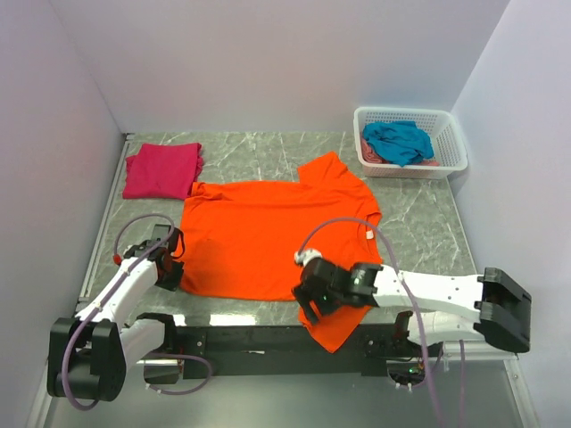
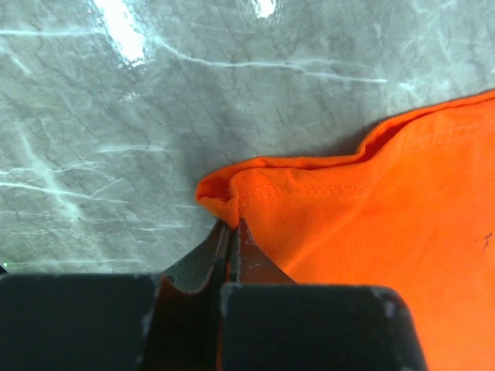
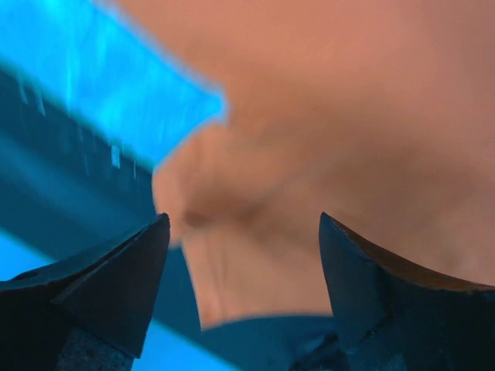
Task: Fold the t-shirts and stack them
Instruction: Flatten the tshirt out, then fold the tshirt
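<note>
orange t-shirt (image 1: 268,236): spread flat mid table (image 1: 268,152), one sleeve reaching over the near edge
left gripper (image 2: 230,236): clenched on the orange shirt's hem corner, near-left side
right gripper (image 3: 244,232): jaws spread wide, grasping nothing, over orange cloth by the near edge; wrist view blurred
magenta t-shirt (image 1: 161,170): folded, far left, just beside the orange one
teal t-shirt (image 1: 398,141): bunched in white basket (image 1: 451,160), far right

The top view looks down from high behind the near edge over the grey marbled surface (image 1: 268,152). Both wrist views sit close against the bright orange cloth t-shirt (image 1: 259,236), seen in all three.
</note>
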